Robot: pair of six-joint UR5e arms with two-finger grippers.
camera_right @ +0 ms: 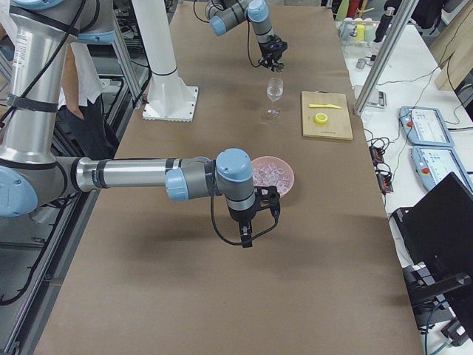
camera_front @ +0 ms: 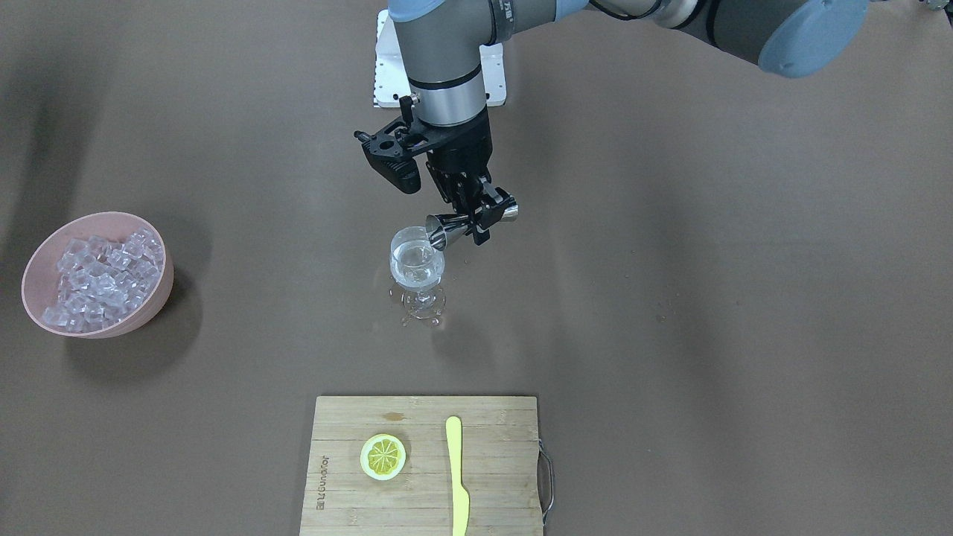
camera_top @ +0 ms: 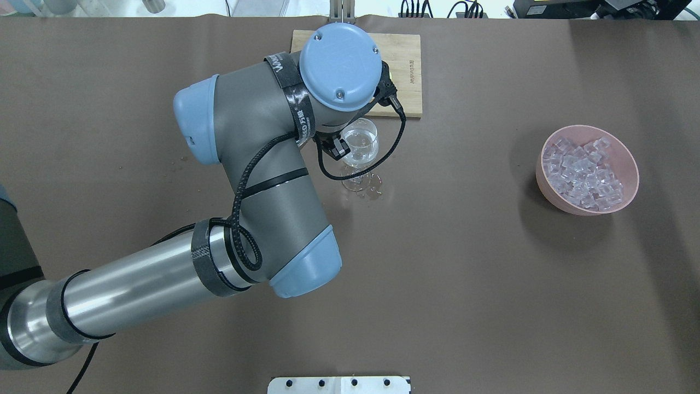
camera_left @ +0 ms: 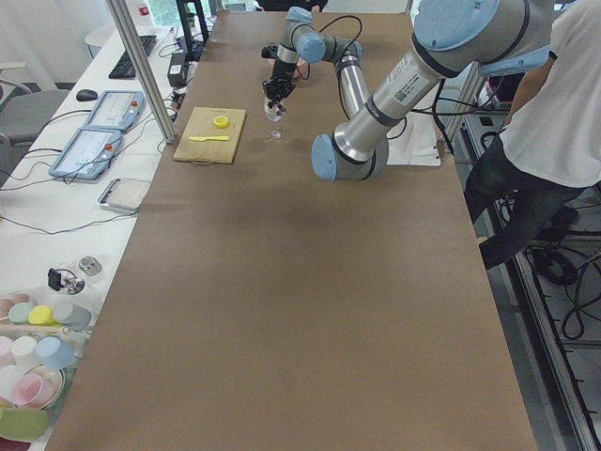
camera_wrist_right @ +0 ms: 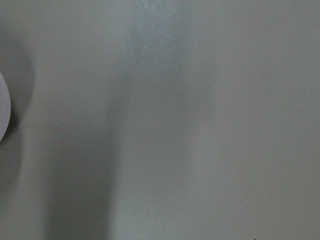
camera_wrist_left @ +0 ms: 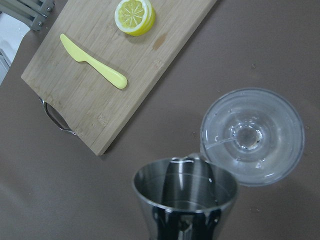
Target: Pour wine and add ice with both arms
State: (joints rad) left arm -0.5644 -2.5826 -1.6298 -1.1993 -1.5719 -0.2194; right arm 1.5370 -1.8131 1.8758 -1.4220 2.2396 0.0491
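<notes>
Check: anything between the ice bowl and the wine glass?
Nothing stands on the table between the pink bowl of clear ice cubes and the clear stemmed glass. The left gripper's steel jigger is tipped over the glass's rim, on the side away from the bowl.

The left arm [camera_top: 164, 284] reaches out over the table [camera_front: 707, 298] with its elbow bent. Its wrist points downward, and the left pincer [camera_front: 476, 217] slants sideways with its fingers clamped on a tilted jigger [camera_front: 444, 229]. The right arm [camera_right: 140, 174] stretches out low and level. The right pincer [camera_right: 247, 237] hangs straight down above the table; whether its fingers are parted cannot be made out.
</notes>
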